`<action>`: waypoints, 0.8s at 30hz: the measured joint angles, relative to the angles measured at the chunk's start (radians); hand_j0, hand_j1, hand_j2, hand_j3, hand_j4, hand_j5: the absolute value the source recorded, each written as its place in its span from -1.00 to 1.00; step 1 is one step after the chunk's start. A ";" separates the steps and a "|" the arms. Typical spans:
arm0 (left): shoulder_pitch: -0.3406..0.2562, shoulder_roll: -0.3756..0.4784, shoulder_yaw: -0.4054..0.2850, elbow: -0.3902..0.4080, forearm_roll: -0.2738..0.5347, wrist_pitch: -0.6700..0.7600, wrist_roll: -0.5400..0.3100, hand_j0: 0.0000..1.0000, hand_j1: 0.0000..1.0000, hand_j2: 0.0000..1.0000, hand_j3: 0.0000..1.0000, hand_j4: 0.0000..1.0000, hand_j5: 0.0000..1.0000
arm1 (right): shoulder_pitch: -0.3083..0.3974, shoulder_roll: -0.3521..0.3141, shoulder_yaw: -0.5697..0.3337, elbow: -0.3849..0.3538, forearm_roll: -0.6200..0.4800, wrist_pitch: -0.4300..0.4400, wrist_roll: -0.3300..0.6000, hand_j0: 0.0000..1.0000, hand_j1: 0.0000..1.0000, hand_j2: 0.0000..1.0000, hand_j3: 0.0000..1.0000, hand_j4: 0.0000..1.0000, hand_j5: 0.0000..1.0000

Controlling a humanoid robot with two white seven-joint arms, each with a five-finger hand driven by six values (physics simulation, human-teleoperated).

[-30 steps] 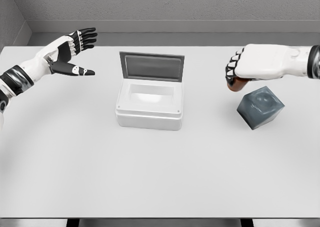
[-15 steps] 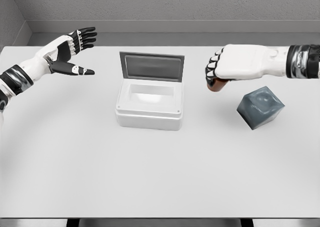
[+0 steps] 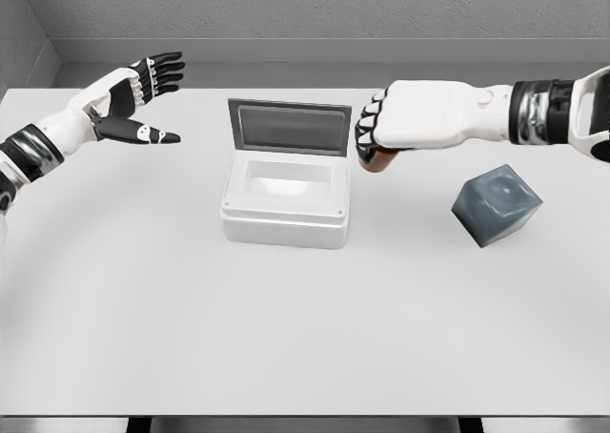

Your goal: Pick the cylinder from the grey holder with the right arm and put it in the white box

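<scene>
My right hand [image 3: 374, 139] is curled shut around a brown cylinder [image 3: 378, 160], whose lower end pokes out below the fingers. It hovers above the table just right of the white box [image 3: 284, 202], level with the box's raised grey lid [image 3: 289, 128]. The box is open and its hollow shows nothing inside. The grey holder [image 3: 496, 204] sits tilted on the table at the right, with nothing in its recess. My left hand [image 3: 139, 99] floats at the far left with fingers spread, holding nothing.
The white table [image 3: 286, 338] stretches wide in front of the box, its front edge near the bottom of the view. A grey wall runs along the back.
My right hand has carried the cylinder leftward, away from the grey holder and up to the box's right side. The left arm has stayed put.
</scene>
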 measured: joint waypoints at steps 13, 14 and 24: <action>-0.002 0.000 0.001 0.000 0.000 0.000 0.000 1.00 1.00 1.00 1.00 1.00 1.00 | -0.031 0.076 0.023 0.032 0.019 0.000 0.000 -0.01 -0.01 -0.01 -0.01 -0.01 -0.01; -0.002 0.000 0.001 0.001 0.000 0.000 0.000 1.00 1.00 1.00 1.00 1.00 1.00 | -0.032 0.081 0.027 0.035 0.019 0.000 0.000 -0.01 -0.01 -0.01 -0.01 -0.01 -0.01; -0.002 0.000 0.001 0.001 0.000 -0.001 0.000 1.00 1.00 1.00 1.00 1.00 1.00 | -0.046 0.113 0.040 0.044 0.023 0.000 0.000 -0.01 -0.01 -0.01 -0.01 -0.01 -0.01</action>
